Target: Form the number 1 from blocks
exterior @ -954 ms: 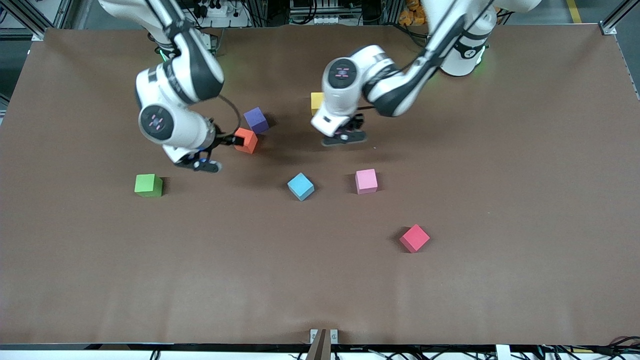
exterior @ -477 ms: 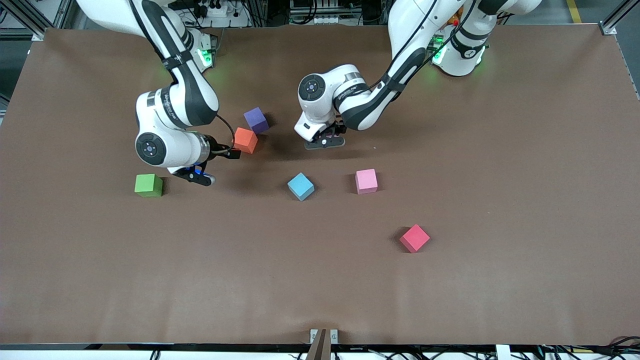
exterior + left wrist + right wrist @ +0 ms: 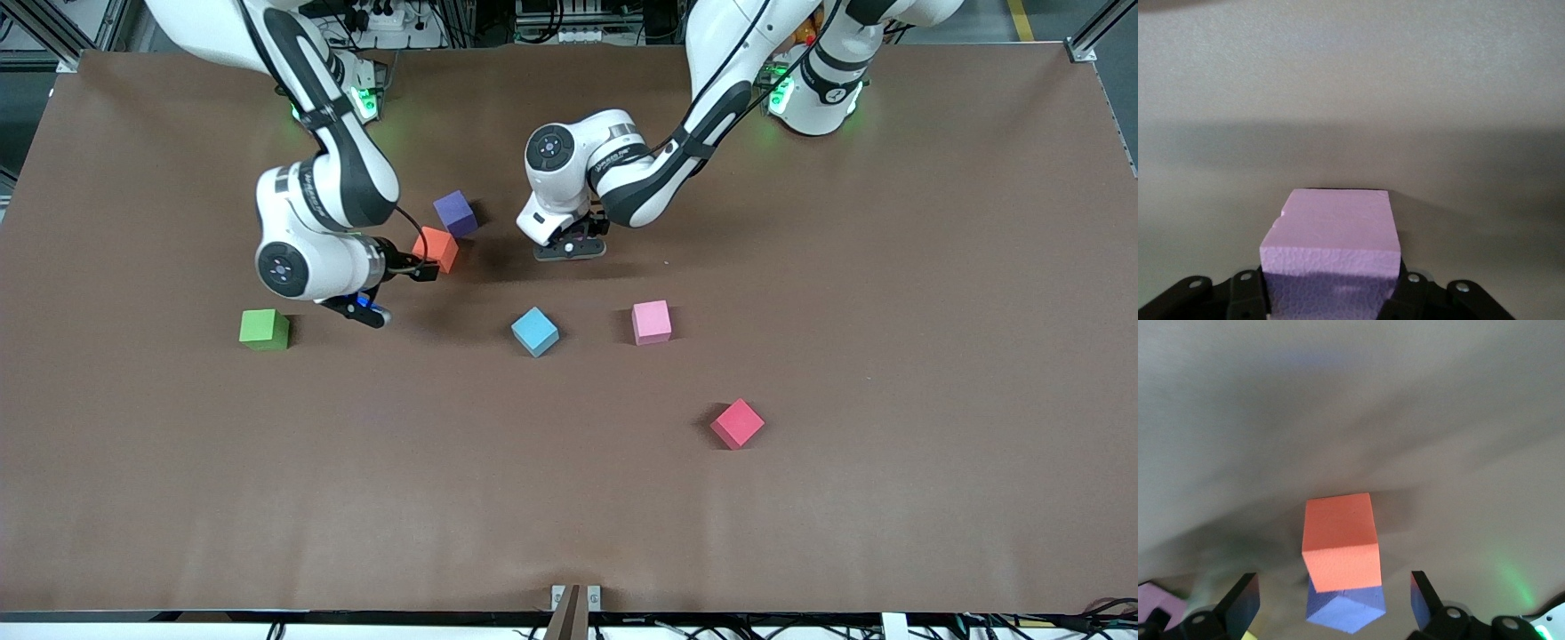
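Observation:
My left gripper point(image 3: 572, 244) point(image 3: 1331, 297) is shut on a light pink block point(image 3: 1331, 230), low over the table near the middle. The yellow block is hidden by the left arm. My right gripper point(image 3: 425, 265) point(image 3: 1331, 600) is open above the orange block point(image 3: 436, 250) point(image 3: 1340, 543), its fingers apart from the block's sides. The purple block point(image 3: 455, 213) point(image 3: 1346, 608) lies right beside the orange one, farther from the front camera. Green point(image 3: 263, 329), light blue point(image 3: 534, 332), a second light pink point(image 3: 651, 322) and crimson red point(image 3: 737, 424) blocks lie scattered nearer the front camera.
The brown table cover point(image 3: 889, 311) is bare toward the left arm's end and along the edge nearest the front camera. Both arm bases stand at the edge farthest from that camera.
The left gripper has carried its pink block lower and toward the right arm's end, and its arm now covers the yellow block. The right gripper has shifted slightly at the orange block.

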